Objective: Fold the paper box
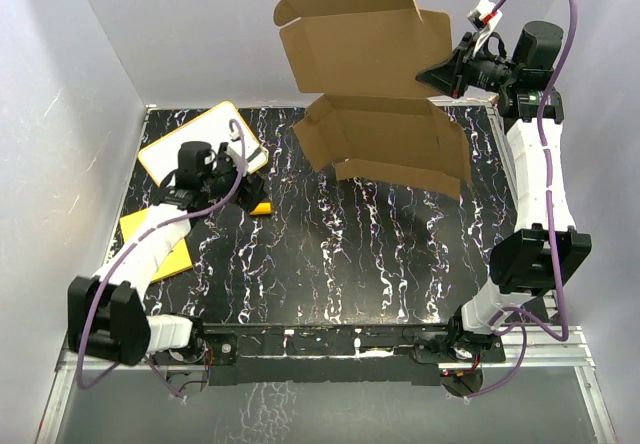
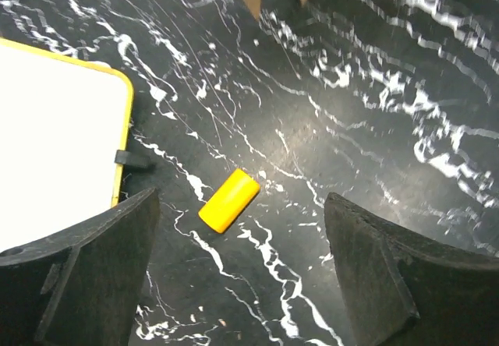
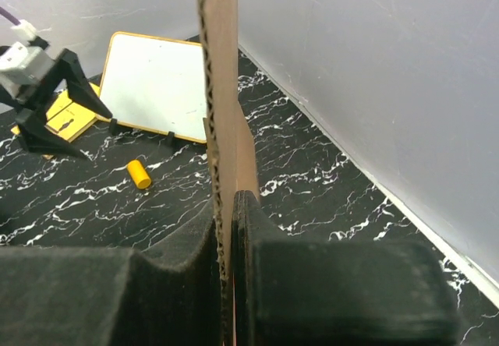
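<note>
The right gripper [image 3: 232, 237] clamps the paper box [image 1: 365, 64] by its edge, aloft over the marbled table's [image 1: 350, 264] far side, while the left gripper [image 2: 242, 237], fingers spread, hovers over a yellow cylinder [image 2: 228, 200] beside the orange-rimmed white board [image 1: 195, 149].

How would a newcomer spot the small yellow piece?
On the black marbled table, find the white board with the orange rim at far left. Off its right corner lies the small yellow piece: a stubby block, not flat like the yellow sheet.

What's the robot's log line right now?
right gripper: shut on paper box | left gripper: open, empty, above table
</note>
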{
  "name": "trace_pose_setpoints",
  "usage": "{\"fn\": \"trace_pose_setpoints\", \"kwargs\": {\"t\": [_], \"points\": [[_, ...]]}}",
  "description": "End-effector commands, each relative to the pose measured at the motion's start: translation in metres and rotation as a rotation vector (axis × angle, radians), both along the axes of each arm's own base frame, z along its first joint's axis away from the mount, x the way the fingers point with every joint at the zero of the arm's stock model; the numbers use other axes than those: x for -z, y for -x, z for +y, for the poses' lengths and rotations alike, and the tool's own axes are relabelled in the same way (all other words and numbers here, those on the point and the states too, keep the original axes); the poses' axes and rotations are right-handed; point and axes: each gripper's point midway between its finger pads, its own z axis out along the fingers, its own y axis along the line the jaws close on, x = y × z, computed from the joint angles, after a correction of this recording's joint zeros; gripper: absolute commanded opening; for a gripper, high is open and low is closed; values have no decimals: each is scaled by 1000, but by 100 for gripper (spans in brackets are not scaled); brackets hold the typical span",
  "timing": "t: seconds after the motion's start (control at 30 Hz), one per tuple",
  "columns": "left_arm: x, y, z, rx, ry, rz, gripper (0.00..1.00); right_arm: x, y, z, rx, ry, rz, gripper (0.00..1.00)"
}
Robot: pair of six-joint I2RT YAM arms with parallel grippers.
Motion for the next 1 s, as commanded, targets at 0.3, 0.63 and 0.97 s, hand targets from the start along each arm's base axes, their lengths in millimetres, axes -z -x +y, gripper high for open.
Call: {"fn": "trace_pose_setpoints", "kwargs": {"t": [0.3,0.63,0.97], "points": [[-135,-47,-23,290,583,-216,89,-24,30,5,-153,-4,-89,8],[-243,-110,-27,424,902,-238,85,-46,45,14,-246,-53,-92,8],[-250,-87,-60,608,946,-163,84,-46,44,20,-266,-68,-81,8]]}}
